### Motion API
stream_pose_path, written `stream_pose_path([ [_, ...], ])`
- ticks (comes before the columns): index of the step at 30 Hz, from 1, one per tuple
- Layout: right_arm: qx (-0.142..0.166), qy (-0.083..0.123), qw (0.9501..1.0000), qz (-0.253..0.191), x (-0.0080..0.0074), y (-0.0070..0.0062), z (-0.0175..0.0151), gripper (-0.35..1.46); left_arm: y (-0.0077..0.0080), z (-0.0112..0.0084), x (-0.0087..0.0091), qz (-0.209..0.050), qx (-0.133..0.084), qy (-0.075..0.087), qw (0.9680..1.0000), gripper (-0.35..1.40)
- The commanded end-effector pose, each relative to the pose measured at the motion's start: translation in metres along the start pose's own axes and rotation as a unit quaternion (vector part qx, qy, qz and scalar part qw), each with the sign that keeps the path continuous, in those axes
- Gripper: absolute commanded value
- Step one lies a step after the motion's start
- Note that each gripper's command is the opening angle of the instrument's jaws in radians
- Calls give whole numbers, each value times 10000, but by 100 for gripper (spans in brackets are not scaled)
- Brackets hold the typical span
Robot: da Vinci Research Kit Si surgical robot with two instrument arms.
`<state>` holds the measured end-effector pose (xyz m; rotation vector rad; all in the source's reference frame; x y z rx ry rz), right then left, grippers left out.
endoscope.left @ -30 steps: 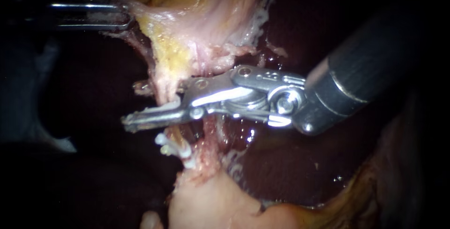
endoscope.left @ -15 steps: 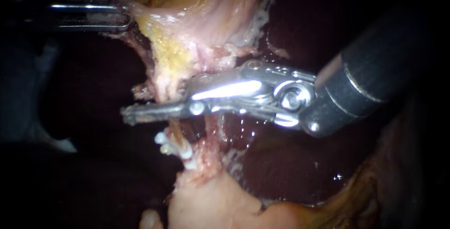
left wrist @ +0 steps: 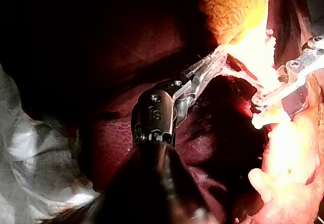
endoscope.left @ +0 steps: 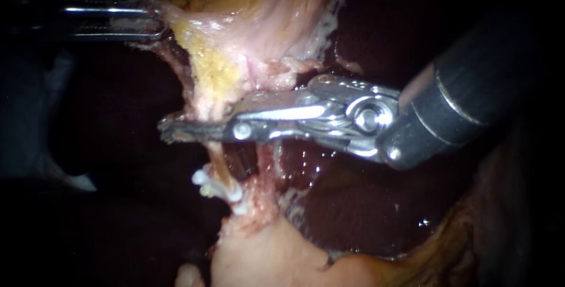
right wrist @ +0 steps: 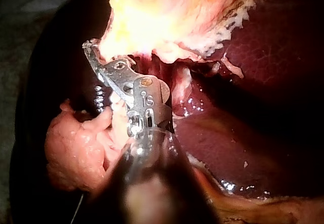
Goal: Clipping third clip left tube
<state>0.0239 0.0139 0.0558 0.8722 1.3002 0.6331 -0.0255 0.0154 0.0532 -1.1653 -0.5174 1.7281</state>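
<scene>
Crossing the left tube (endoscope.left: 206,102), right instrument (endoscope.left: 176,132) with jaws closed on it above white clips (endoscope.left: 215,188), left instrument (endoscope.left: 148,21) jaws gripping gallbladder (endoscope.left: 253,22) edge.

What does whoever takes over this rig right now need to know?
Left instrument: shut on the tissue edge, pulling it taut.
Right instrument: shut across the left tube, just above the two white clips.
Done: two clips sit on the left tube, and the right instrument is clamped at the next site.
Left: the third clip is hidden inside the closed instrument, so I cannot confirm it is set. Probably open the right instrument, back off and check. Leave the left hold alone.
</scene>
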Motion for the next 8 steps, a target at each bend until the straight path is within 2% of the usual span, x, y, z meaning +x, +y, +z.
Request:
stream_pose_path([
  [1,-11,1,10000,-2,-1,1,0,-35,0,0,0,0,0,0,10000,-35],
  [8,14,-9,10000,-8,-3,5,-2,-35,0,0,0,-1,1,1,10000,-35],
])
